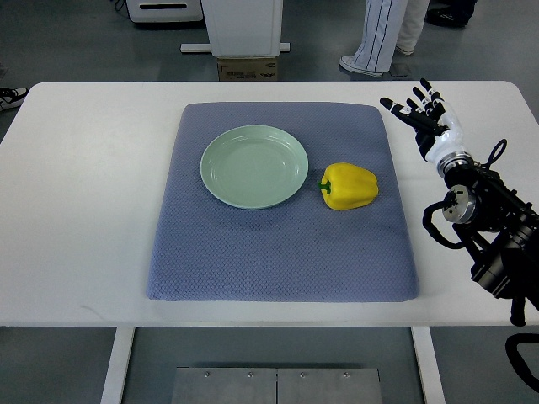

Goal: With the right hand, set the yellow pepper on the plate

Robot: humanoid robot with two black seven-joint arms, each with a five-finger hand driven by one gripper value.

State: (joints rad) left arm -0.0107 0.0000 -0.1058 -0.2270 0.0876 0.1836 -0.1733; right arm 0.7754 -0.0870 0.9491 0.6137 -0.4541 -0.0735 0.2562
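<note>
A yellow pepper (349, 186) with a green stem lies on its side on the blue-grey mat (282, 244), just right of the pale green plate (253, 166). The plate holds nothing. My right hand (423, 115) hovers over the white table to the right of the mat's far corner, fingers spread and holding nothing, well apart from the pepper. Its black arm (488, 227) comes in from the right edge. The left arm does not show.
The white table (76, 210) carries only the mat. Beyond its far edge stand a white pedestal base (242, 29) with a cardboard box (248, 68) and a person's legs (379, 38) in striped trousers. A shoe (10, 98) shows at far left.
</note>
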